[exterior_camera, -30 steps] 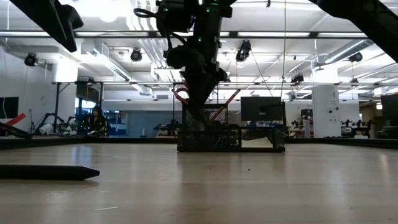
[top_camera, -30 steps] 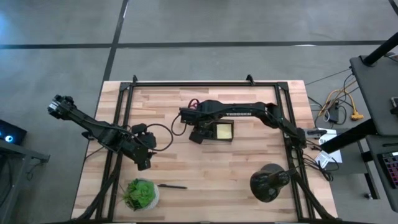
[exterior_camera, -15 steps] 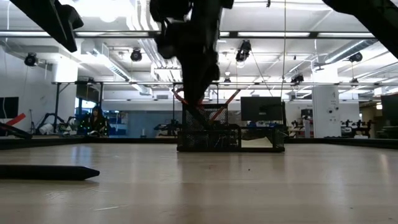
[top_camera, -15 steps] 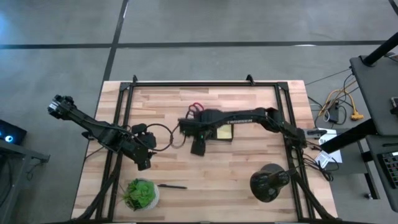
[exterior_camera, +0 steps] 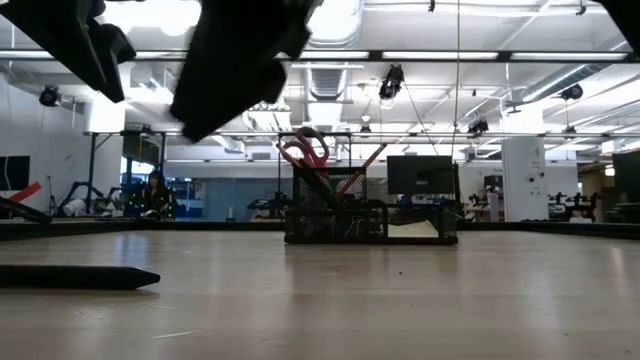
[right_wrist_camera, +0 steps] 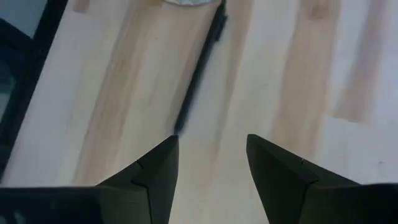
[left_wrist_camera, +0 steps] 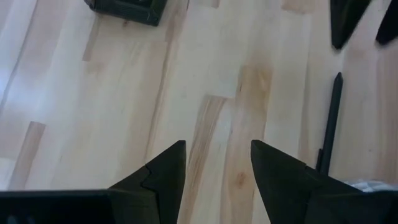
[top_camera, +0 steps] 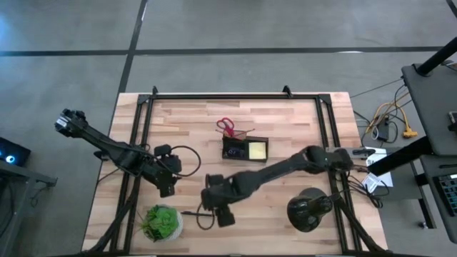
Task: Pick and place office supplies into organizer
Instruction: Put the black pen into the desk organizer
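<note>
The black mesh organizer [top_camera: 245, 148] stands mid-table and holds the yellow sticky pad [top_camera: 257, 149], the red-handled scissors [top_camera: 227, 127] standing handles up [exterior_camera: 305, 150], and an orange pencil. A black pen [top_camera: 196, 213] lies flat on the wood near the near edge, beside the plant. My right gripper [top_camera: 213, 207] hovers open just right of the pen; its wrist view shows the pen [right_wrist_camera: 199, 74] ahead of the open fingers [right_wrist_camera: 211, 140]. My left gripper [top_camera: 166, 187] waits open above bare wood [left_wrist_camera: 217, 144], left of the pen [left_wrist_camera: 329, 121].
A green potted plant [top_camera: 161, 223] sits at the near left, close to the pen's end. A round black domed object [top_camera: 308, 207] stands at the near right. Black frame rails [top_camera: 139, 128] run along the table's sides. Bare wood lies between the organizer and the near edge.
My right gripper has left the organizer and swung quickly toward the table's near edge and left, ending low beside the black pen. The scissors stay standing in the organizer, now uncovered. My left arm has kept still.
</note>
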Motion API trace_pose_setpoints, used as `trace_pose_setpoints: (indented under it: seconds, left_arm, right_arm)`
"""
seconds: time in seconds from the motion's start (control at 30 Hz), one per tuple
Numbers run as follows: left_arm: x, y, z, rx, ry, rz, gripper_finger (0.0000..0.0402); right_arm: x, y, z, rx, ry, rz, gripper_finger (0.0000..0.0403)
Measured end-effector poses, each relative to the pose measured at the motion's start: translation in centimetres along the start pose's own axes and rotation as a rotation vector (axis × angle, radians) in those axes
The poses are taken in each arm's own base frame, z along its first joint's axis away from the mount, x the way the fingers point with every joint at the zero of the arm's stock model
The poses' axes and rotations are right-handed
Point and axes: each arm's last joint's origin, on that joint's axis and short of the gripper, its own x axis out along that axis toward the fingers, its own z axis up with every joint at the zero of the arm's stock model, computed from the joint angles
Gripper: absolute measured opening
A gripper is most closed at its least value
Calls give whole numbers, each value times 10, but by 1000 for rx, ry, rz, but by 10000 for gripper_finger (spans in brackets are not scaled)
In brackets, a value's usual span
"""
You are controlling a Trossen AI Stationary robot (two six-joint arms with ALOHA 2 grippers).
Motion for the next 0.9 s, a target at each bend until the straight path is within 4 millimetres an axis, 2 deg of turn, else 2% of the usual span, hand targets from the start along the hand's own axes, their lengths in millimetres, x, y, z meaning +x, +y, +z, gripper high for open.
trace_pose_setpoints:
  seconds: [0.17,0.33,0.57,0.73,0.9]
  left_arm:
    - [1,-1,0,-1,2,-14,164]
    - [2,-1,-1,-1,4,-13,164]
    - [3,0,-2,2,10,-9,164]
    - [3,0,-2,3,10,-8,164]
    - [4,0,-3,5,15,-4,164]
  right_arm:
    - [37,12,-5,73,-25,3,181]
    - [58,14,-12,161,-9,4,173]
    - [59,24,-14,151,-28,-71,158]
    - [67,35,-20,149,-51,-73,157]
    - [72,38,-24,143,-61,-69,157]
